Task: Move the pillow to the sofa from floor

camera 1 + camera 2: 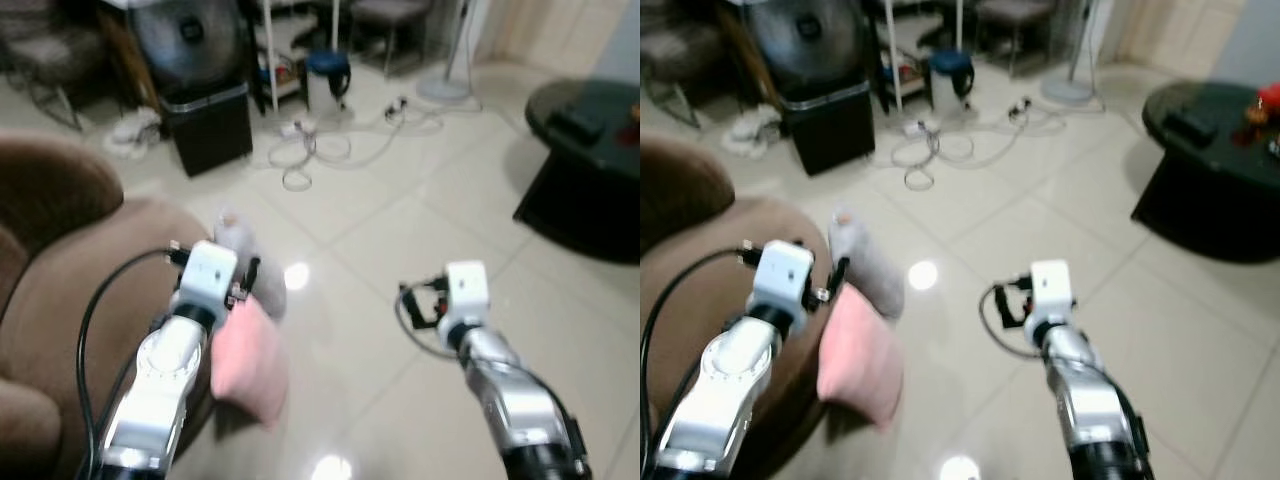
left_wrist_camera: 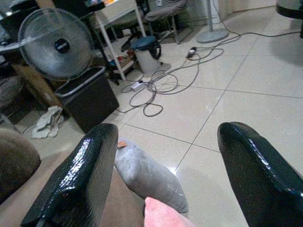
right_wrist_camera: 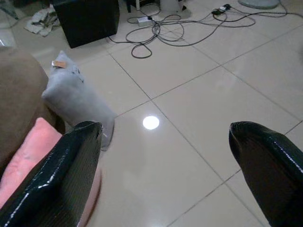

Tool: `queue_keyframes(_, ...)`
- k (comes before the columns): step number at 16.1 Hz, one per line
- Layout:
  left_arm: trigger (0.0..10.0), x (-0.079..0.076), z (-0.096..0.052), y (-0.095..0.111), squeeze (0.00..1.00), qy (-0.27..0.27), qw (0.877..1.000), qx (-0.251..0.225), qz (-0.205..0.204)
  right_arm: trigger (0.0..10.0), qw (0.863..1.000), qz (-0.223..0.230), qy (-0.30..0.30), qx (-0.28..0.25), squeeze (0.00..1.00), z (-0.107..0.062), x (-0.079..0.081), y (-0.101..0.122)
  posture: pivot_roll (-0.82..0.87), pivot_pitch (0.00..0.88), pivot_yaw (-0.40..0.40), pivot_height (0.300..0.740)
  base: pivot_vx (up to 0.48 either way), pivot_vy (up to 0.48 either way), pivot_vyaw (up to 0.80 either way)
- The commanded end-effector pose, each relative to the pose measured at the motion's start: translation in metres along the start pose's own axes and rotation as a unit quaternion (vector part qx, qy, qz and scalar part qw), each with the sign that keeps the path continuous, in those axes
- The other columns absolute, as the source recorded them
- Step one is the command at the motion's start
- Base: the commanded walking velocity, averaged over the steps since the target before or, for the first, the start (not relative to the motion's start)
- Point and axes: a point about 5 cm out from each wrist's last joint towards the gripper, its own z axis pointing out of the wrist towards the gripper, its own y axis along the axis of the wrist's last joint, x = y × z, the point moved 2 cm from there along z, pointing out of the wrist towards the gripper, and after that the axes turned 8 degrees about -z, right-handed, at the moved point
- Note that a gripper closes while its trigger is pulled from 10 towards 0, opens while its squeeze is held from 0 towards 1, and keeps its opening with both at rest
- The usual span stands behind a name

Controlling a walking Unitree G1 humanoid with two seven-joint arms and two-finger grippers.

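Floor tiles (image 1: 400, 230), glossy and cream with lamp glare, fill the room; a brown sofa (image 1: 60, 290) bulges at the robot's left, a dark round coffee tabletop (image 1: 585, 150) stands at the right, and farther back are a black box (image 1: 208, 125) with a standing fan (image 2: 54, 47) behind it, a blue-lidded bin (image 1: 327, 75) and loose cables (image 1: 320, 150) strewn over the tiles. Two pillows lean against the sofa's front on the floor: a pink pillow (image 1: 250, 360) nearer the robot and a grey pillow (image 3: 78, 101) just beyond, touching or nearly touching it. Both look light, soft and floppy, likely to sag and fold when pinched, so a deep bite across an upper edge or corner should hold better than a shallow nip; the fabric seems unlikely to slip, and nothing about it is fragile. The left claw (image 2: 165, 179) hovers over the pink pillow's top, fingers spread wide and holding nothing. The right claw (image 3: 161, 175) hangs over bare tile to the right of the pillows, likewise spread and empty. Polished tile would let a pillow slide rather than snag if dragged.
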Motion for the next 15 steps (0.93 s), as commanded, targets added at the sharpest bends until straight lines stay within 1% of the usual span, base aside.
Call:
queue_keyframes(1,10.0,0.006,-0.002,-0.003,0.0,0.01,1.0,0.005,0.003,10.0,1.0,-0.002,0.008,-0.004,0.0,0.001,0.006,0.001,0.1,0.0,0.027,0.74,0.0,0.0,0.0)
queue_keyframes(3,10.0,0.011,-0.004,-0.011,0.0,0.027,0.999,0.018,0.011,10.0,1.0,-0.009,0.009,-0.002,0.0,0.002,0.005,0.001,0.1,0.0,0.024,0.74,0.0,0.0,0.0)
queue_keyframes(5,10.0,0.018,-0.006,-0.019,0.0,0.051,0.998,0.032,0.005,10.0,0.999,-0.049,0.02,0.008,0.0,0.002,0.004,-0.003,0.1,0.0,0.016,0.74,0.0,0.0,0.0)
queue_keyframes(6,10.0,0.018,-0.008,-0.022,0.0,0.048,0.998,0.036,0.006,10.0,0.998,-0.06,0.029,0.013,0.0,0.002,0.004,-0.006,0.11,0.0,0.013,0.74,0.0,0.0,0.61)
queue_keyframes(7,10.0,0.018,-0.009,-0.024,0.0,0.045,0.998,0.04,0.007,10.0,0.997,-0.063,0.032,0.016,0.0,0.003,0.004,-0.007,0.11,0.0,0.013,0.74,0.0,0.0,0.7)
queue_keyframes(10,10.0,0.015,-0.013,-0.031,0.0,0.027,0.998,0.055,0.016,10.0,0.996,-0.07,0.046,0.02,0.0,0.005,0.007,-0.01,0.12,0.0,0.001,0.74,0.244,0.0,0.8)
queue_keyframes(11,10.0,0.015,-0.015,-0.033,0.0,0.027,0.998,0.059,0.016,10.0,0.996,-0.065,0.051,0.019,0.0,0.005,0.009,-0.009,0.12,0.0,-0.003,0.74,0.244,0.0,0.0)
queue_keyframes(15,10.0,0.013,-0.016,-0.036,0.0,0.024,0.997,0.065,0.013,10.0,0.997,-0.057,0.052,0.02,0.0,0.007,0.006,-0.01,0.13,0.0,-0.011,0.74,0.248,0.0,0.0)
